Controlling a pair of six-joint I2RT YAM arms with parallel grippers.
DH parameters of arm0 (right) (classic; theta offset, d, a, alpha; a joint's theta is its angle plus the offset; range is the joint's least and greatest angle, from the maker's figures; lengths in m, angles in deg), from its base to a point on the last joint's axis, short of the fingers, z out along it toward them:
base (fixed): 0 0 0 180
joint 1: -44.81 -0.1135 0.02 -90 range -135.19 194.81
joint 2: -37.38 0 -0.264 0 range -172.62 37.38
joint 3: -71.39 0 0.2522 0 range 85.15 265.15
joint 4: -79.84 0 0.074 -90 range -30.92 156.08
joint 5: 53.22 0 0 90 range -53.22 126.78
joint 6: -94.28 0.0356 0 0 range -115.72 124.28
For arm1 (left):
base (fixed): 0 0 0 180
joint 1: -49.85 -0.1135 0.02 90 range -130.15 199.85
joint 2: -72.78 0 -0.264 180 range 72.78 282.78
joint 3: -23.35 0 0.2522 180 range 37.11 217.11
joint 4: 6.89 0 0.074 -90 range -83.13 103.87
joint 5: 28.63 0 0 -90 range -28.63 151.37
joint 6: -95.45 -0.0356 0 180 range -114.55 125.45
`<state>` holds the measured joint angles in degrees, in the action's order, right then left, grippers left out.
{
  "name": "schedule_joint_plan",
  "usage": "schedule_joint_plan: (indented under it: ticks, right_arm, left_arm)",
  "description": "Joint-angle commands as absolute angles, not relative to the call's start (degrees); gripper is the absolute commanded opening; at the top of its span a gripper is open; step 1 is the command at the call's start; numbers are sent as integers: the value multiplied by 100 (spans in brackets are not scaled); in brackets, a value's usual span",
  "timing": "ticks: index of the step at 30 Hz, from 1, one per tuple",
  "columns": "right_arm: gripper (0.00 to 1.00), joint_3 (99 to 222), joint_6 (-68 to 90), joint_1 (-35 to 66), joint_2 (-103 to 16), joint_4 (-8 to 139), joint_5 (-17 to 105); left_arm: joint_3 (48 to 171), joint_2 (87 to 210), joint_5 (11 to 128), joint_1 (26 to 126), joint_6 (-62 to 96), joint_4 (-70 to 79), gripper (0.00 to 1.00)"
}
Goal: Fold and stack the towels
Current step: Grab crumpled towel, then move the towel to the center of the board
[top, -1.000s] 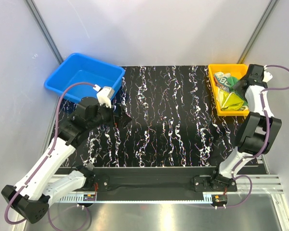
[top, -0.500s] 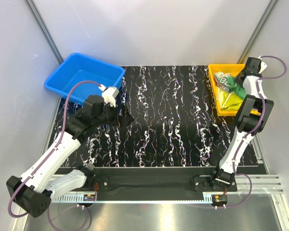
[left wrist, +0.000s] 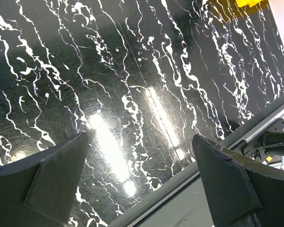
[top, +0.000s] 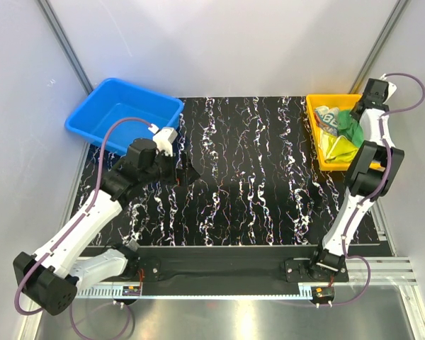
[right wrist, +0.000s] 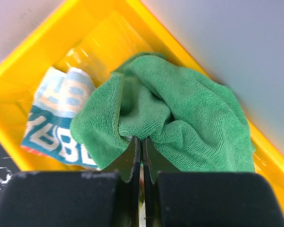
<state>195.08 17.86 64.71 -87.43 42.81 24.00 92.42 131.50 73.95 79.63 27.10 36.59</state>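
On the black white-veined tabletop, seen from above, the blue rectangular plastic tub sits at ten o'clock and the yellow rectangular plastic bin at two o'clock, well apart. All three cloths lie in the bin. The green terry towel lies uppermost, overlapping the striped lettered towel at its nine o'clock. The yellow printed towel lies at its six o'clock.

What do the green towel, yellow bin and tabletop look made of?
Green towel: likely microfibre or terry, matte, fine looped pile.
Yellow bin: probably moulded plastic, smooth, glossy highlights.
Tabletop: hard, glossy black with white marble-like veining, reflects lights; material unclear.
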Motion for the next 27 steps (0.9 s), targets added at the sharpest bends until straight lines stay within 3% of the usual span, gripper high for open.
schedule_joint_plan:
  ticks: [1, 4, 8, 14, 16, 21, 27]
  right_arm:
    - [0, 19799, 1588, 6467, -8171, 4288, 2543]
    - [0, 20106, 1439, 6362, -7978, 3990, 2694]
    - [0, 21508, 1429, 6213, -7978, 2893, 2597]
    - [0, 22472, 1735, 5642, -7276, 1818, 3562]
    - [0, 22341, 1964, 5536, -6776, 1791, 4562]
    - [0, 20086, 2712, 4931, -5153, 2378, 6005]
    - [0, 15833, 3397, 3351, -3306, 3773, 6639]
  left_arm:
    - [9248, 13106, 7622, 7973, 2812, 3306, 99]
    - [9292, 13053, 7623, 7973, 2830, 3341, 99]
    - [9345, 12921, 7561, 7973, 2856, 3376, 99]
    - [9625, 12737, 6999, 7955, 2909, 3579, 99]
    - [9809, 12701, 6867, 7938, 2970, 3631, 99]
    - [10250, 12719, 6664, 7701, 3084, 3947, 99]
    - [10075, 12631, 6673, 7595, 3129, 4360, 99]
